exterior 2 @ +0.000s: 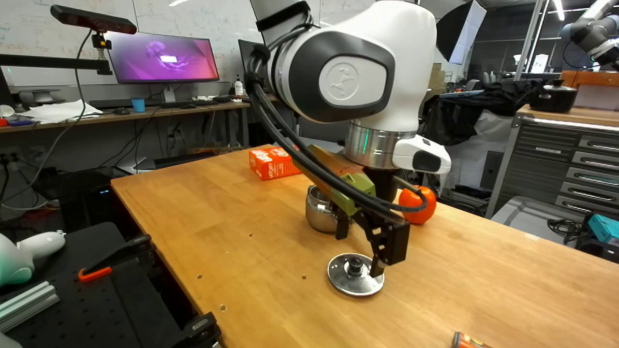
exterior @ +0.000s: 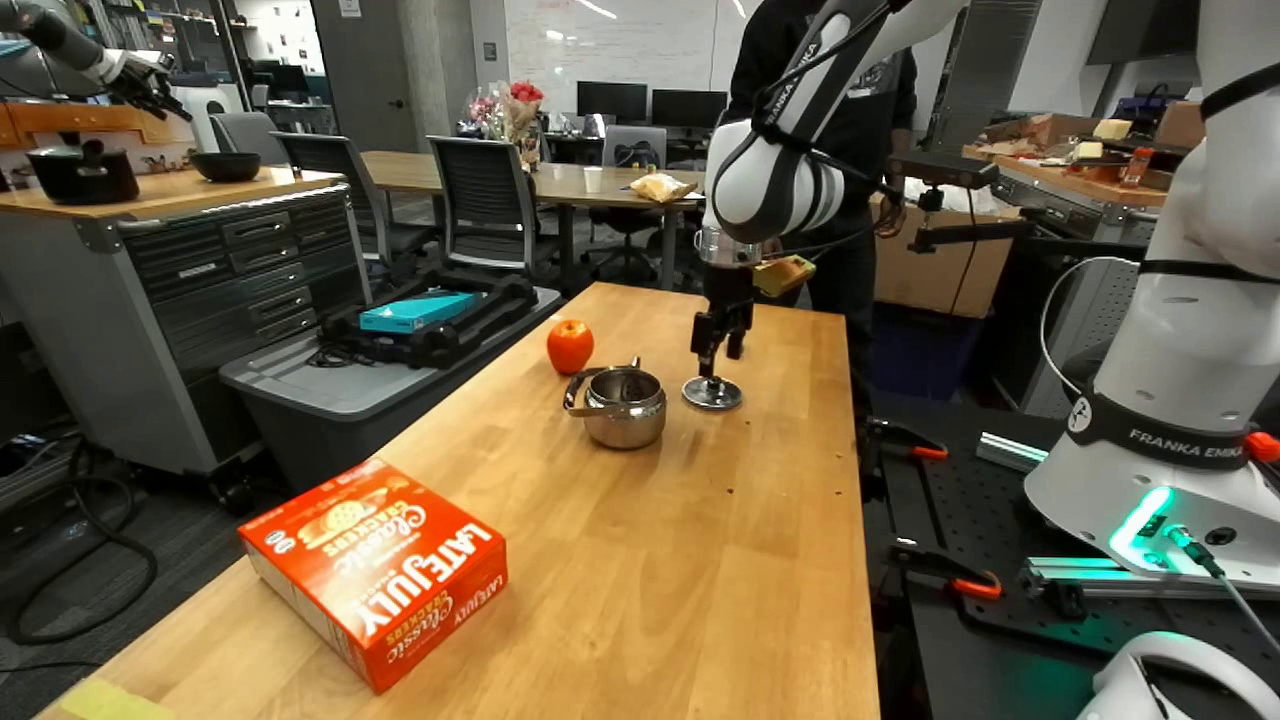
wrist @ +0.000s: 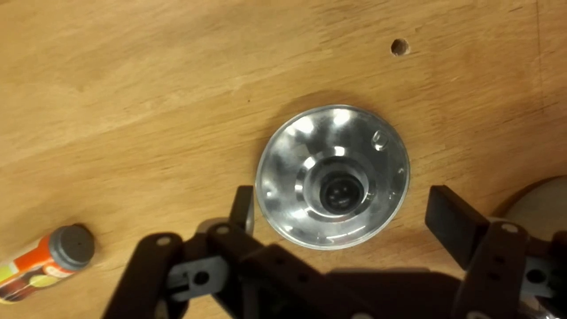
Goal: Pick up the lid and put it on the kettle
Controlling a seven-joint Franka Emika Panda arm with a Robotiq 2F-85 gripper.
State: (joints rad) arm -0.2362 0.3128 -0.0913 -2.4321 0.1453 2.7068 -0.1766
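Lid [exterior 2: 355, 276], round silvery metal with black knob [wrist: 341, 192], could skid toward the wooden desk's [exterior 2: 193, 212] robot-side edge if the spread black end effector [wrist: 345, 204] clips its rim.

The lid [wrist: 330, 165] and kettle [exterior: 626, 424] are silver, the knob [wrist: 341, 193] black, the box [exterior: 375, 560] orange-red.

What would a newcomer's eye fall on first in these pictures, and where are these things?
Probably the large white arm first, above the wooden table, with its open gripper over the shiny lid. Next, perhaps, the orange-red cracker box in the foreground of an exterior view. The red fruit, near the silver kettle, also stands out.
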